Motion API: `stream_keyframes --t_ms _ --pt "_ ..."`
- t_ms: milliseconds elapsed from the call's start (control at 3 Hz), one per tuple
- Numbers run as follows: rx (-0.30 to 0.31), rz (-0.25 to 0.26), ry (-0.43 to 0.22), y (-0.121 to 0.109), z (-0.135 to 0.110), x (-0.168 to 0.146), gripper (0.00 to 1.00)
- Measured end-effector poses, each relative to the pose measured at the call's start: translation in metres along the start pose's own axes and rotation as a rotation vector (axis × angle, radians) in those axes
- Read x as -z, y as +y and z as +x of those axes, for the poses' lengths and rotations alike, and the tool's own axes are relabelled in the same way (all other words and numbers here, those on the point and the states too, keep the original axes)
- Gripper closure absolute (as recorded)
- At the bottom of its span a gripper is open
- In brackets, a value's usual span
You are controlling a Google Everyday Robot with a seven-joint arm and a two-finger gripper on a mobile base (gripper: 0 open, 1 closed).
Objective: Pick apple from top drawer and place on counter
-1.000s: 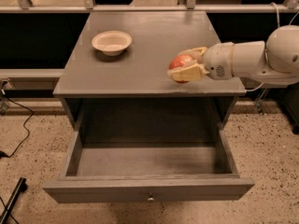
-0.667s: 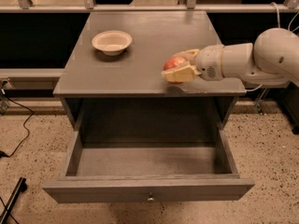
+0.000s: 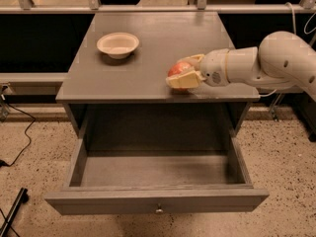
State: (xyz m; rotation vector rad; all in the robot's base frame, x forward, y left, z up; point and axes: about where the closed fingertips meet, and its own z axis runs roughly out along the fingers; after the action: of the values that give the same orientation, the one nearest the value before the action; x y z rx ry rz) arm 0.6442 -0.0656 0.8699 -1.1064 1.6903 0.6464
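Bowl (image 3: 118, 44) sits rear left on the surface (image 3: 143, 75), well apart from the apple (image 3: 177, 68). Apple is front right, near the edge, between the opening jaws of the tool (image 3: 178, 71). Arm (image 3: 276, 58) reaches in level from the right. Drawer (image 3: 158, 201) stands open below.

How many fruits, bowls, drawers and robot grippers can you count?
apple: 1
bowl: 1
top drawer: 1, open
gripper: 1, opening around the apple at the counter's front right
Total: 4
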Motion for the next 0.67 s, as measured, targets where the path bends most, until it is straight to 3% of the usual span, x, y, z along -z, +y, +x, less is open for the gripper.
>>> stream_keyframes --t_ms 667 --pt "0.001 -0.008 -0.001 0.0026 -0.0010 -0.0041 0.27"
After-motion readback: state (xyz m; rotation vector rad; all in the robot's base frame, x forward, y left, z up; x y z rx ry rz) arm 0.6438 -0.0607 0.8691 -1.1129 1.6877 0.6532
